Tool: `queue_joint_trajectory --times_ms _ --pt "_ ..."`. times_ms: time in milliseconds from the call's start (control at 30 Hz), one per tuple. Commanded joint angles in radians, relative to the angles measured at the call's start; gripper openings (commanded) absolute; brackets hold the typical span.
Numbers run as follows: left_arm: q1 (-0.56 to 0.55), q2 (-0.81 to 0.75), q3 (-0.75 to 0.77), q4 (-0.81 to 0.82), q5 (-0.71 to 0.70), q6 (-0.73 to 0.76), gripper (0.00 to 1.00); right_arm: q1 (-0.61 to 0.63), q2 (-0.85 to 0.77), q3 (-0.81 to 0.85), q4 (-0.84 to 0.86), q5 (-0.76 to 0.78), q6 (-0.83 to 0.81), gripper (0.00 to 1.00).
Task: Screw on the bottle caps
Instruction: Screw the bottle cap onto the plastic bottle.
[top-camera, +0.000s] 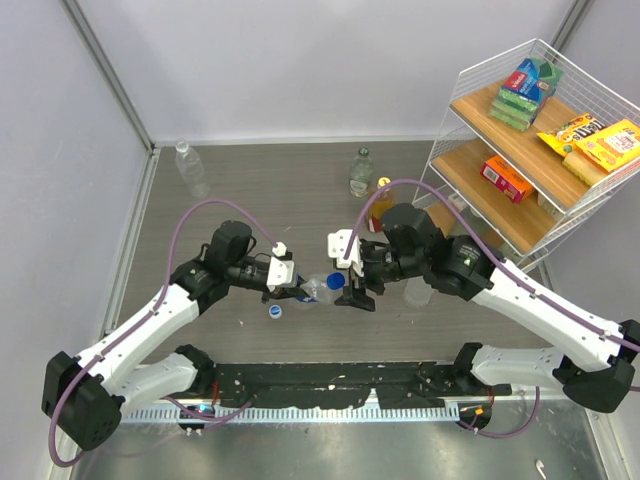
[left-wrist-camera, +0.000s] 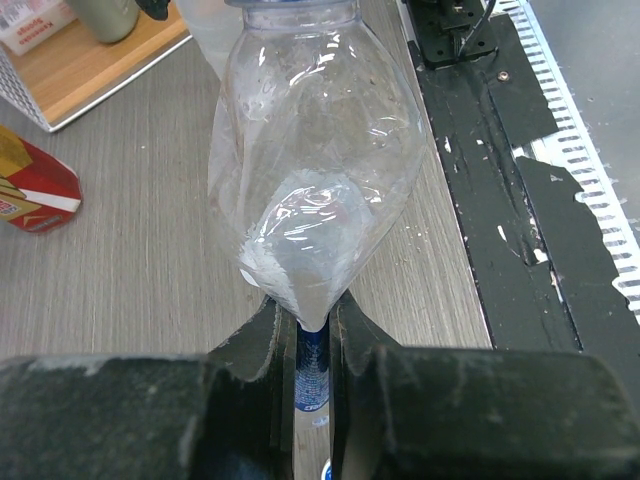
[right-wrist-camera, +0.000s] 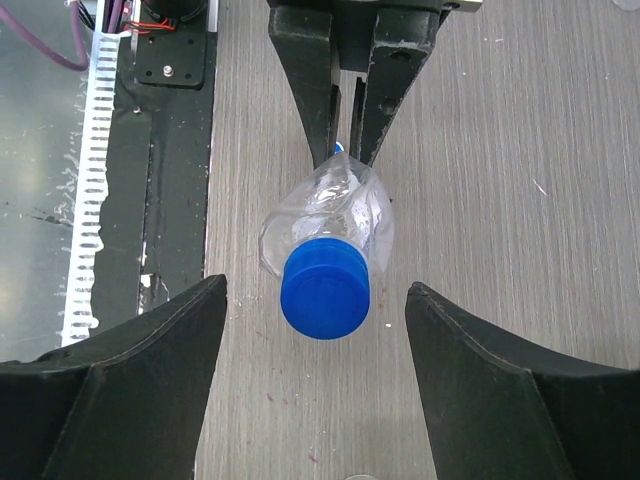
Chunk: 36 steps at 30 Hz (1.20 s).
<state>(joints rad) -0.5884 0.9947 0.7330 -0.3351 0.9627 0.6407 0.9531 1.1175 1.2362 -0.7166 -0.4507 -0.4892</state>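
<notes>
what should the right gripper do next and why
Probably close the right gripper on the cap, ready to twist it. Its jaws stand open on either side of the cap, which sits on the neck of the bottle, and the left gripper pinches the crushed bottle's middle, holding it tilted, cap end up.

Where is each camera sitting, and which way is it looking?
Top: high behind the left arm and right arm, looking down at the table; both arms show whole.
Left wrist: on the left arm, looking along the left gripper at the bottle it pinches by the middle.
Right wrist: on the right arm, looking through the open right gripper at the cap.
Shared: both wrist views see the bottle, from opposite ends.
</notes>
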Motion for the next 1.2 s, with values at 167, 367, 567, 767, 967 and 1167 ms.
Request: queue_joint_trajectory --times_ms 167,367,567,767,967,1167 --pt "0.004 -0.001 0.045 0.002 0.033 0.008 0.00 0.004 -0.031 0.048 0.035 -0.010 0.043 0.71" --pt "0.002 0.008 0.045 -0.004 0.031 0.007 0.00 0.004 -0.028 0.051 0.035 0.001 0.064 0.68" --pt "0.004 0.021 0.040 0.007 0.042 0.001 0.00 0.004 -0.032 0.057 0.046 0.012 0.103 0.61" --pt "0.004 0.019 0.037 0.048 0.034 -0.033 0.00 0.004 0.013 0.089 -0.021 0.001 0.129 0.43" --pt "0.004 -0.005 0.002 0.252 -0.108 -0.199 0.00 0.004 0.039 0.080 -0.004 0.050 0.234 0.27" --pt "-0.002 -0.047 0.011 0.329 -0.179 -0.260 0.00 0.004 0.080 0.049 0.081 0.217 0.487 0.21"
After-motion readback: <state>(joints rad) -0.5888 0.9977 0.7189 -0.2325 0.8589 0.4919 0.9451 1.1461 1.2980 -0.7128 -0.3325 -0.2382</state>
